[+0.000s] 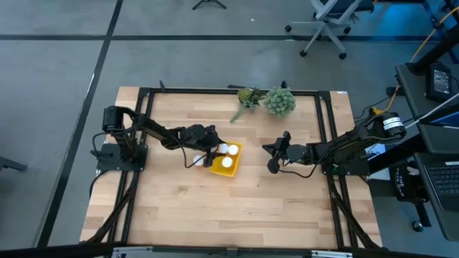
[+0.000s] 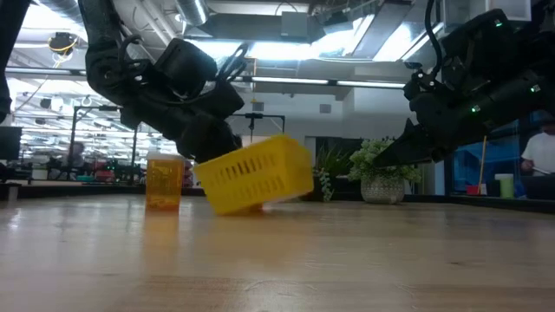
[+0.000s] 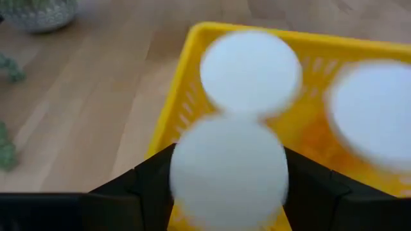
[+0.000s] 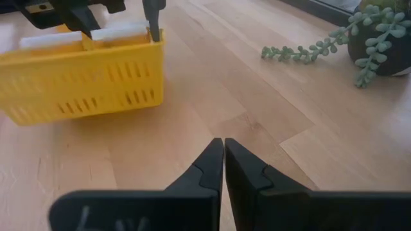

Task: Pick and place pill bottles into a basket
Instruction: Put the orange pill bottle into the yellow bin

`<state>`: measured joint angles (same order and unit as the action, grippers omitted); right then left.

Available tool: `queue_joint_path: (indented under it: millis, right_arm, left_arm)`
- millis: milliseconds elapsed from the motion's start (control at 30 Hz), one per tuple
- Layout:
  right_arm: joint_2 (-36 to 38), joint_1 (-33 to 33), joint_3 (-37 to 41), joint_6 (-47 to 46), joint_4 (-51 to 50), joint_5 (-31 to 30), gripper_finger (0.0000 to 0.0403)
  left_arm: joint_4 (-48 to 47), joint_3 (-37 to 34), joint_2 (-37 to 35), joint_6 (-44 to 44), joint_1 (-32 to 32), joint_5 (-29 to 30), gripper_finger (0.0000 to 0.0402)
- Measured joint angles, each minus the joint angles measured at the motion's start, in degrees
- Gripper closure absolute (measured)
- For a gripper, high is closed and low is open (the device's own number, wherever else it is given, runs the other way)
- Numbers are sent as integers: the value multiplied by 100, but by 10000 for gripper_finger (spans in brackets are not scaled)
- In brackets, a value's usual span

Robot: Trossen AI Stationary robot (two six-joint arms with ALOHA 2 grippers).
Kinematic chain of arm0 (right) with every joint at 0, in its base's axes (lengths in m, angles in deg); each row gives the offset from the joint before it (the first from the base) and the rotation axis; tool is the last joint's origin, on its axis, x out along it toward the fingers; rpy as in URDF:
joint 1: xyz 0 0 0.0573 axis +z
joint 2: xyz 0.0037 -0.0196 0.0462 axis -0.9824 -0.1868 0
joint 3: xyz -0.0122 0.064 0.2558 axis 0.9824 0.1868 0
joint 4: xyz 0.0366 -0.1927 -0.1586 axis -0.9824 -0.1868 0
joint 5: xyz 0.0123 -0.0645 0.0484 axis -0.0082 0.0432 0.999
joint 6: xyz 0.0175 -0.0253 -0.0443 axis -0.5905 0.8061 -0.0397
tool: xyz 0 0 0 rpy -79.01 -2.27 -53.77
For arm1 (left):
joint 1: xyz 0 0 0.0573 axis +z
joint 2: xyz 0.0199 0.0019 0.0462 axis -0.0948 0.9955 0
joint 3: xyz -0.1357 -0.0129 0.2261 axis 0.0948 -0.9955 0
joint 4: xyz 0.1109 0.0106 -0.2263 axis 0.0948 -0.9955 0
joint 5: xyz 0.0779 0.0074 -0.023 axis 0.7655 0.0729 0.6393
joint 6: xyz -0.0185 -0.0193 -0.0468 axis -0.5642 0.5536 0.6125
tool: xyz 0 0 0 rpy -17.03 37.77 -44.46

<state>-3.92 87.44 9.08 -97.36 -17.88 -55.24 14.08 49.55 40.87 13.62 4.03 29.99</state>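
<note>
1. My left gripper (image 1: 213,153) clamps a white-capped pill bottle (image 3: 228,170) at the yellow basket (image 1: 234,169), mid-table.
2. The basket sits tilted; another bottle (image 2: 164,180) stands left of it.
3. My right gripper (image 1: 273,155) hovers right, fingers closed, empty.

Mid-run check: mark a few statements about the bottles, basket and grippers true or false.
1. The right gripper is shut above bare table, apart from the basket. True.
2. Nothing is left outside the basket. False: one bottle stands on the table beside it.
3. The left gripper clamps a white-capped bottle at the basket. True.
4. The basket lies flat. False: it is tilted, one edge raised.
</note>
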Motion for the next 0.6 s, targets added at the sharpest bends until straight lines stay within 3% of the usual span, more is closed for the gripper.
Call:
queue_joint_path:
  millis: [600]
  right_arm:
    - [0, 0, 0, -4, 0, 0, 382]
  left_arm:
    - [46, 0, 0, 12, 0, 49, 169]
